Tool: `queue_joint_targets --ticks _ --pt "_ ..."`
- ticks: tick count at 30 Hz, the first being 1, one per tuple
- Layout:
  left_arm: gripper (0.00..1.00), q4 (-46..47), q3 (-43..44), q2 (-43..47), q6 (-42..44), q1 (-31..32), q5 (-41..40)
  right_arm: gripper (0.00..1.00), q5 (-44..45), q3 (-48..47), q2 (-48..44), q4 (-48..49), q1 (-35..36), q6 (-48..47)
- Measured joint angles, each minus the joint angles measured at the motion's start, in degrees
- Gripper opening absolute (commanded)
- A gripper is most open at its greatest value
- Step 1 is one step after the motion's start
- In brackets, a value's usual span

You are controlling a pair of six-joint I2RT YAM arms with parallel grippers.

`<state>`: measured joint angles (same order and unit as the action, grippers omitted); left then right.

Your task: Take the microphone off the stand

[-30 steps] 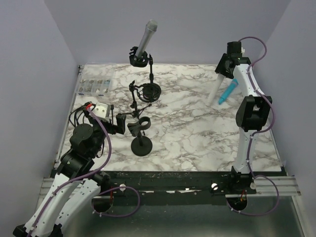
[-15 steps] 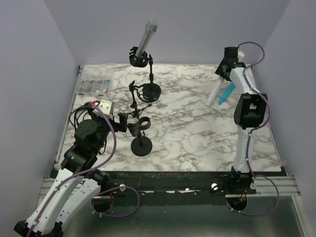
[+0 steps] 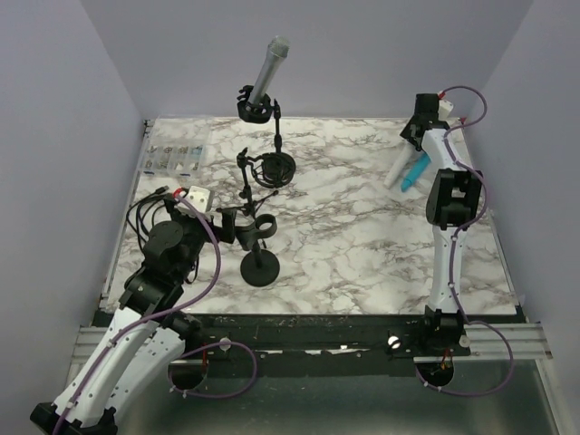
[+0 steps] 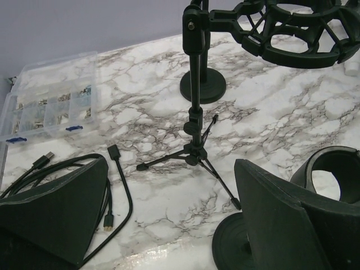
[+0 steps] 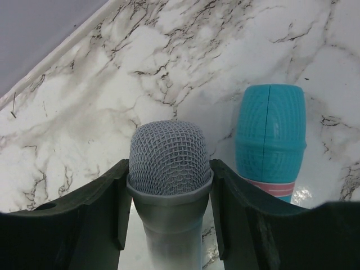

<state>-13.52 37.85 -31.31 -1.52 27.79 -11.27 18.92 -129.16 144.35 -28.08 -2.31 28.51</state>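
My right gripper [image 5: 169, 191] is clamped around a silver microphone with a grey mesh head [image 5: 170, 157], one finger on each side of its neck, in the upper right of the overhead view. Just beside it a teal plastic microphone [image 5: 270, 135] lies on the white marble table [image 3: 362, 236].

My left gripper [image 4: 171, 169] stands wide open with nothing in it, at the lower left. It sits close to a black round-based stand [image 3: 260, 269], whose clip [image 4: 332, 174] is empty.

At the upper middle, a dark grey microphone [image 3: 269, 68] sits tilted in the holder of a tall black stand [image 3: 276, 136]. In front of that is a black tripod stand [image 4: 194, 121] carrying a ring-shaped shock mount [image 4: 298, 34].

A clear plastic compartment box [image 4: 48, 101] and black cables [image 4: 112, 185] lie at the far left.
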Motion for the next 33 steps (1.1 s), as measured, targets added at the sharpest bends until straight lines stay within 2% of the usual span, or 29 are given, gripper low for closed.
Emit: queue_joint_targets --ticks 4,7,16,23,30,33 --pt "0.98 1.2 -1.0 1.8 0.4 -0.5 -0.4 0.10 0.1 -1.6 1.7 1.0 0.0 0.0" --pt "0.97 2.0 -1.0 1.6 0.5 -1.1 -1.0 0.25 0.1 -2.3 2.8 1.7 0.0 -0.1" --pt "0.96 2.0 -1.0 2.1 0.9 -1.6 -4.1 0.58 -0.5 -6.5 7.3 2.3 -0.3 -0.3" --pt "0.98 1.9 -1.0 5.0 0.9 -1.9 -5.2 0.79 -2.0 -10.2 9.1 1.8 -0.3 -0.1" --pt "0.98 2.1 -1.0 5.9 0.3 -1.9 -2.3 0.85 -4.4 -10.4 8.3 -0.2 -0.2 0.0" --pt "0.99 1.8 -0.6 4.2 -0.6 -1.9 0.1 0.87 -5.4 -8.2 4.7 -2.1 0.5 -0.3"
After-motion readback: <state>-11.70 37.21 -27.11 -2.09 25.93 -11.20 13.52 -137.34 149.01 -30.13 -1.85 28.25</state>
